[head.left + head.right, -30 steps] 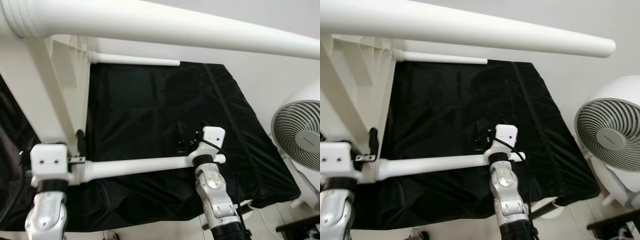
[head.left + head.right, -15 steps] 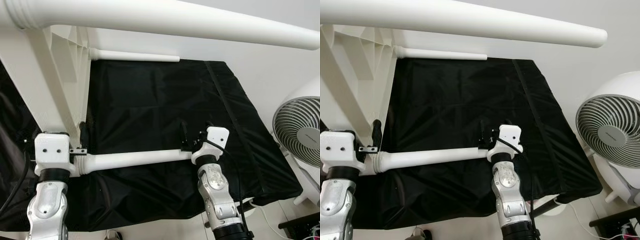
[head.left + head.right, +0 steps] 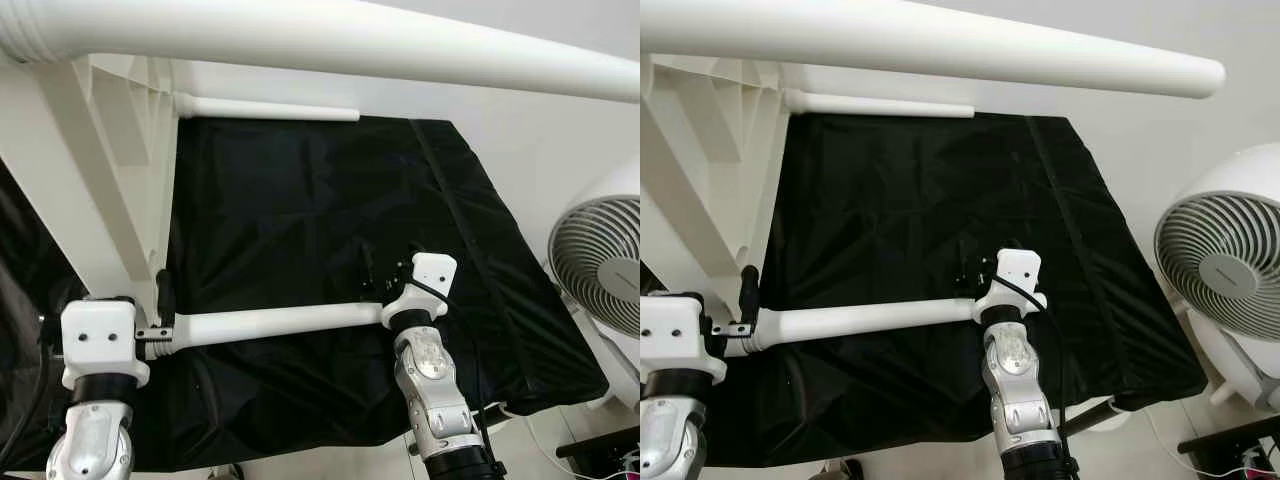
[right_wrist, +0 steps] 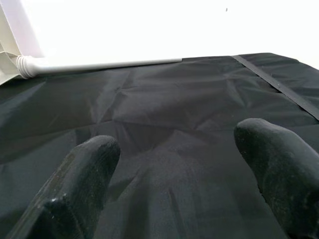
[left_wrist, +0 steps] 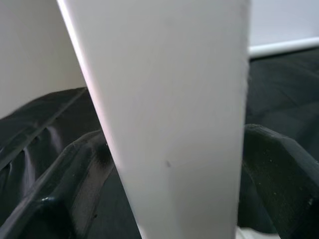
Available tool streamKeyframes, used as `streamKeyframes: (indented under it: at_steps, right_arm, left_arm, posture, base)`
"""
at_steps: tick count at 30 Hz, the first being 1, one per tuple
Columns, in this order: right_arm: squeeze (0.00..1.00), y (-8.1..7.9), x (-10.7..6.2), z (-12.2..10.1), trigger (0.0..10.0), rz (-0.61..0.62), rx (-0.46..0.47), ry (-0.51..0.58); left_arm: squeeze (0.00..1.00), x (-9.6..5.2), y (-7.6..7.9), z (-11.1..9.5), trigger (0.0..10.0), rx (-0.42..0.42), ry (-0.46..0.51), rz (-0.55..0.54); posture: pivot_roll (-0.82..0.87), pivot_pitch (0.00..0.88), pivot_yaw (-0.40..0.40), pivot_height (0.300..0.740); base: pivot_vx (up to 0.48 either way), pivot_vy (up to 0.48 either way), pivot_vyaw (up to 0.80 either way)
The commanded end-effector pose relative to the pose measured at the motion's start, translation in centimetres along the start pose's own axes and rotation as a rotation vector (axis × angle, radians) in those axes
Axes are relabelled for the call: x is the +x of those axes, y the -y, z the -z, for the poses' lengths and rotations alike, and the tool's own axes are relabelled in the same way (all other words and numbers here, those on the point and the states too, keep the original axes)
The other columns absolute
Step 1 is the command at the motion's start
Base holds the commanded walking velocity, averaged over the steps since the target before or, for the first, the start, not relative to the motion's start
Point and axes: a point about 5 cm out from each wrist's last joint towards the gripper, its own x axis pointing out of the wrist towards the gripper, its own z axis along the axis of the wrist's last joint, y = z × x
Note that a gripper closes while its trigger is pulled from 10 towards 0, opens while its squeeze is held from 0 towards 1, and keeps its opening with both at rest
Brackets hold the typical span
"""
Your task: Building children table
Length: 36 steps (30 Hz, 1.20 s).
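A white children's table (image 3: pixel 95 170) stands tipped on its side on a black cloth (image 3: pixel 300 220), its underside ribs facing the cloth's open middle, and everything else is best placed from that tabletop. One long white leg (image 3: pixel 330 45) juts out from its upper edge and crosses high over the cloth; a second, thinner-looking leg (image 3: pixel 268 109) runs from the tabletop's far corner along the cloth's far edge. A third leg, the near leg (image 3: pixel 275 322), reaches out from the tabletop's lower near corner, level above the cloth. The left gripper (image 3: pixel 160 305) sits right at that corner, where the near leg joins the tabletop, and in the left wrist view its black fingers (image 5: pixel 60 199) are on either side of the tabletop's edge. The right gripper (image 3: pixel 372 280) is at the near leg's free end, well away from the tabletop; the right wrist view shows its two fingers (image 4: pixel 82 177) spread apart with only cloth between them, so it grips nothing. A white fan (image 3: pixel 1230 265) stands on the floor beyond the cloth's edge, on the side farthest from the tabletop.
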Motion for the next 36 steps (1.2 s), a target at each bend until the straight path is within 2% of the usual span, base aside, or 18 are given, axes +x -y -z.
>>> streamKeyframes:
  at_steps: [1,15,17,20,26,28,31,35,36]
  right_arm:
    - [0.00,0.0,-0.2,0.7,10.0,-0.006,0.001,-0.034]
    - [0.00,-0.7,0.0,0.8,10.0,-0.040,0.012,-0.038]
    - [0.00,-0.7,0.0,0.8,10.0,-0.040,0.012,-0.038]
    - [0.00,-0.9,0.0,1.0,10.0,-0.047,0.017,-0.043]
    - [0.00,-1.1,-0.1,1.1,10.0,-0.051,0.019,-0.047]
    - [0.00,-1.2,0.0,1.1,10.0,-0.055,0.021,-0.050]
    - [0.00,-1.4,0.0,1.2,10.0,-0.062,0.026,-0.053]
    - [0.00,-1.5,0.0,1.2,10.0,-0.061,0.027,-0.053]
    - [0.00,-1.5,0.1,1.2,10.0,-0.058,0.028,-0.053]
  left_arm:
    - [0.00,-0.9,-0.1,-0.2,10.0,0.013,-0.012,-0.043]
    - [0.00,-3.7,0.2,-1.6,10.0,0.028,-0.027,0.024]
    - [0.00,-3.7,0.2,-1.6,10.0,0.028,-0.027,0.024]
    - [0.00,-4.9,-0.3,-1.9,10.0,0.059,-0.041,0.041]
    - [0.00,-5.4,-0.5,-2.2,10.0,0.081,-0.040,0.064]
    - [0.00,-5.6,-0.4,-2.3,10.0,0.085,-0.031,0.094]
    - [0.00,-6.2,0.3,-2.2,10.0,0.090,-0.028,0.239]
    - [0.00,-6.3,0.4,-2.0,10.0,0.094,-0.035,0.270]
    - [0.00,-6.2,0.8,-1.7,10.0,0.089,-0.034,0.310]
  posture:
    - [0.17,0.153,-0.092,0.740]
    - [0.22,0.160,-0.108,0.740]
    - [0.22,0.160,-0.108,0.740]
    - [0.24,0.172,-0.107,0.740]
    - [0.24,0.178,-0.108,0.740]
    - [0.25,0.185,-0.110,0.740]
    - [0.25,0.192,-0.106,0.740]
    - [0.25,0.194,-0.100,0.740]
    - [0.25,0.195,-0.097,0.740]
  base:
    - [0.000,0.000,0.00]
    - [0.000,0.000,0.00]
    - [0.000,0.000,0.00]
    - [0.000,0.000,0.00]
    - [0.000,0.000,0.00]
    - [0.000,0.000,0.00]
    - [0.000,0.000,0.00]
    - [0.000,0.000,0.00]
    - [0.000,0.000,0.00]
